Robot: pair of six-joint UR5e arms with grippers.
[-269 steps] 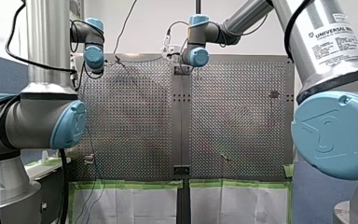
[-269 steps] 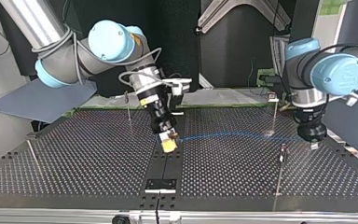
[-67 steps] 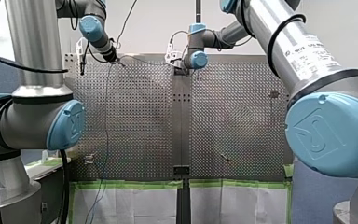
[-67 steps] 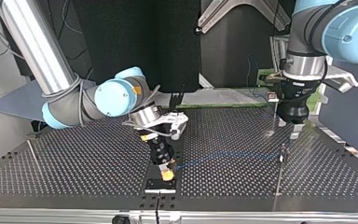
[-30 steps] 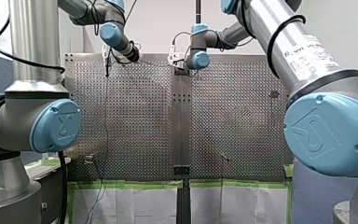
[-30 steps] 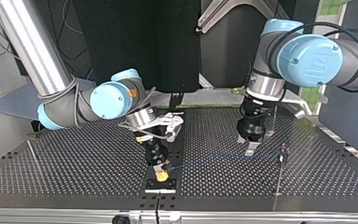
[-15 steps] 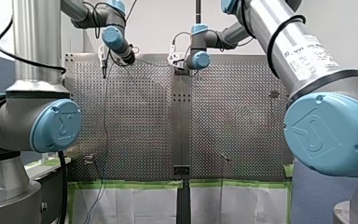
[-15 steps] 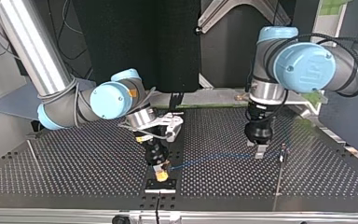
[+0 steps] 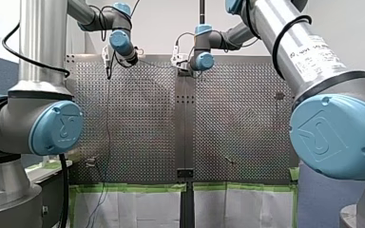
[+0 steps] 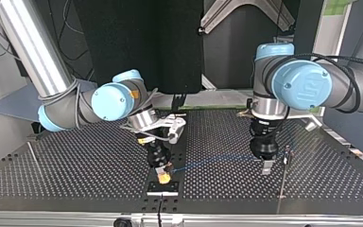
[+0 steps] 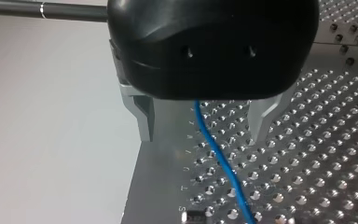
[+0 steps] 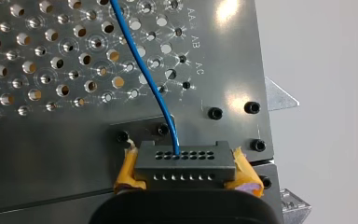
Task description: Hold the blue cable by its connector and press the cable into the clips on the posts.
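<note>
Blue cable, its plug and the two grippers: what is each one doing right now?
blue cable: plugged into the connector, running between the fingers of the left gripper
connector: clamped between yellow pads
right gripper: shut on the connector
left gripper: open, straddling the cable
post: upright; clip too small to read

The cable [image 12: 144, 74] is bright blue. The connector [image 12: 184, 161] is dark grey, dotted with two rows of small holes. The pads [image 12: 129, 169] of my right pincer [image 12: 184, 164] are yellow; one tip seems tinged purple, though that is hard to tell. My left pincer [image 11: 199, 135] has a glossy black body and silvery fingers [image 11: 142, 116]. The tabletop [image 12: 51, 140] is silver-grey with a regular grid of round holes. Green tape [image 9: 133, 187] edges it. The arms [image 9: 43, 38] are silver with light-blue caps.
</note>
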